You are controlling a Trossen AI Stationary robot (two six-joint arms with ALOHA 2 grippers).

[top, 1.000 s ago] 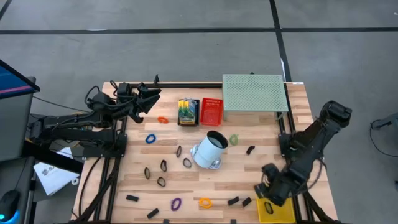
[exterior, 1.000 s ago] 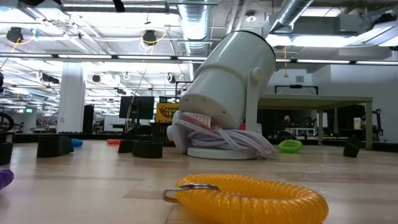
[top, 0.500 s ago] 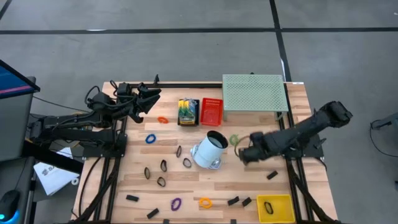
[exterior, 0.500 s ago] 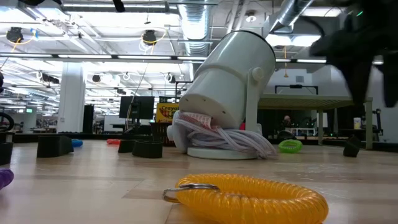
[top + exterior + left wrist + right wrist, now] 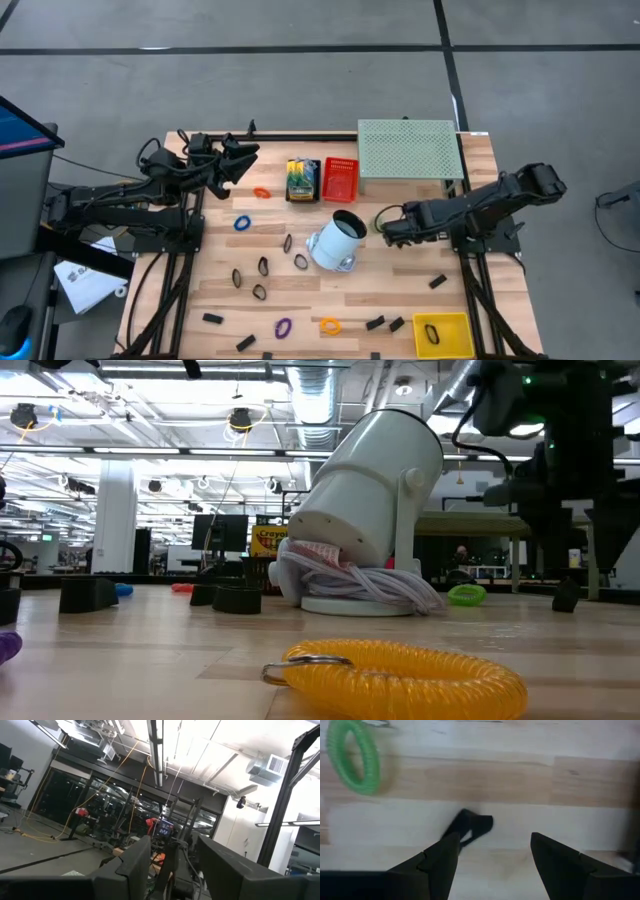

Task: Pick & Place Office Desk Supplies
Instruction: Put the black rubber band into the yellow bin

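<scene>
The office desk supplies lie scattered on the wooden table [image 5: 300, 300]: black binder clips, coiled rings and a crayon box [image 5: 302, 180]. My right gripper [image 5: 492, 852] hangs open, pointing down, just above a small black clip [image 5: 470, 827] that lies flat on the table. A green ring [image 5: 354, 760] lies beside that clip. In the low view the right gripper [image 5: 570, 550] stands over the clip [image 5: 566, 598]. In the high view the right gripper [image 5: 395, 232] covers the clip. My left gripper [image 5: 237, 160] waits raised at the far left, open and tipped upward.
A white lamp with a tilted head stands mid-table, left of the right gripper. At the far edge stand a red basket [image 5: 340, 178] and a green mesh tray [image 5: 408, 150]. A yellow bin [image 5: 440, 330] sits near right. A yellow coiled ring [image 5: 400, 675] lies at the near edge.
My right gripper has swung from over the yellow bin at the near right toward the far edge and the table's middle. It has turned about its own axis and sunk a little, and now hangs over the black clip by the green ring.
</scene>
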